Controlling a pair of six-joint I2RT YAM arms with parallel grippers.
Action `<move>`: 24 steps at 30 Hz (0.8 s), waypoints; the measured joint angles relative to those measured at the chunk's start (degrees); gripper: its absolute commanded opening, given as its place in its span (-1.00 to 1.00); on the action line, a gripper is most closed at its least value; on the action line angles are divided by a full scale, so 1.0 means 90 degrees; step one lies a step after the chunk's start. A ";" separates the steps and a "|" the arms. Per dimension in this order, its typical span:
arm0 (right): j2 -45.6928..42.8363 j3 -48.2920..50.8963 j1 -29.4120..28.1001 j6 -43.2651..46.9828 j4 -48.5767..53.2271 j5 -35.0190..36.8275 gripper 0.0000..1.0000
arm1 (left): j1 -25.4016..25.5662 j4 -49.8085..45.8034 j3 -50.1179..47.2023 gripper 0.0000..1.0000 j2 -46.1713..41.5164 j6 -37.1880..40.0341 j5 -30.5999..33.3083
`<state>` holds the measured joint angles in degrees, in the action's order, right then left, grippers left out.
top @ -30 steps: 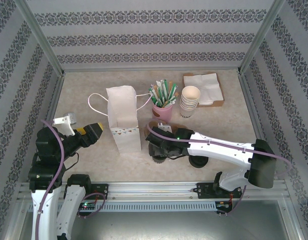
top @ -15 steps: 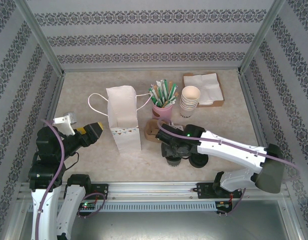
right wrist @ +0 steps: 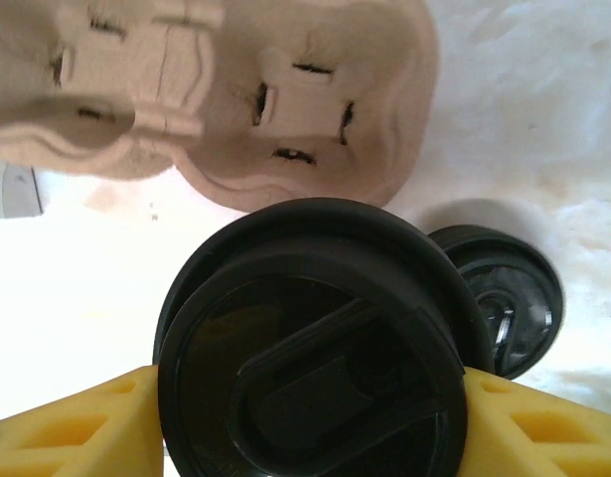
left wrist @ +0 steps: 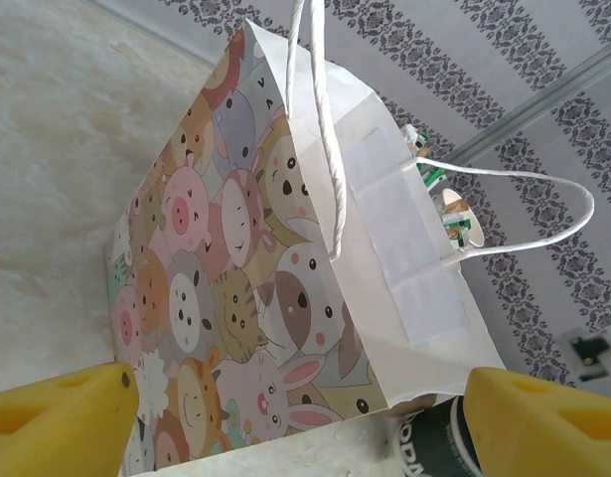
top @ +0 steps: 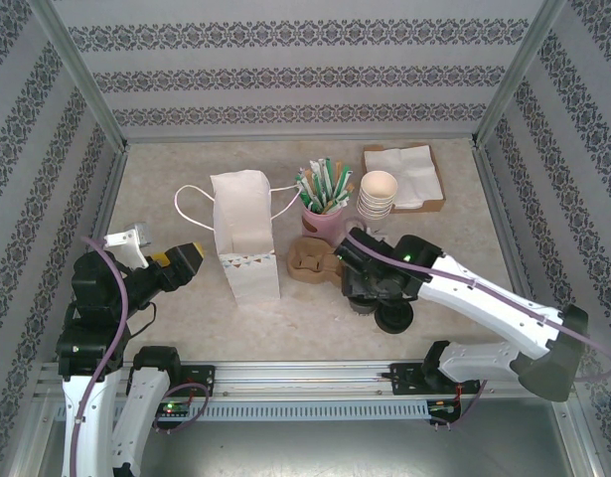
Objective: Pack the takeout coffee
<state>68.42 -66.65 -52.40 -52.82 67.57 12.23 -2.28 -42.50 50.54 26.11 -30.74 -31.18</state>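
Beige speckled table [top: 166, 328] is being boxed in by patterned wall panels. The takeout coffee [right wrist: 305, 368] is being shown at lower centre of the right wrist frame, lid up. It is being clamped on both sides by the yellow fingers [right wrist: 76, 427] of the right gripper [right wrist: 310, 393]. The sides are probably being gripped so the cup is carried upright and nothing is spilled.

In the top frame the right gripper [top: 368, 286] is being shown just right of centre, and the cup is being mostly hidden under it. Whether the cup is being lifted or rested on the table cannot be told.

A loose flat black lid [top: 394, 320] is being shown on the table just beside the cup, to its lower right. A brown cup carrier [top: 315, 262] is being shown just to its left, between it and the paper bag [top: 245, 234]. The bag is being stood upright at left centre, mouth up, likely so the cup can be lowered in from above.

The left gripper [top: 181, 260] is being held wide open and empty at the left edge and aimed at the bag, presumably for steadying it. A pink cup of stirrers [top: 323, 221], a stack of cream cups [top: 377, 199] and napkins [top: 404, 169] are being shown at upper centre, apart from the action.
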 measured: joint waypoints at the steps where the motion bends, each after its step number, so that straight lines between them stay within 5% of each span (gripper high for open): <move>1: -0.0053 -0.0058 0.0112 0.0070 0.0036 0.0041 0.28 | 0.0000 0.0000 0.0027 0.68 0.0010 0.0019 0.0012; 24: -0.0515 0.0879 0.3895 0.1651 -0.1183 -0.0760 0.33 | 0.0000 -0.0053 0.0685 0.57 0.0209 0.0075 -0.0495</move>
<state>63.79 -58.74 -17.34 -37.95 56.93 5.39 -2.28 -42.98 56.71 27.99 -30.06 -35.64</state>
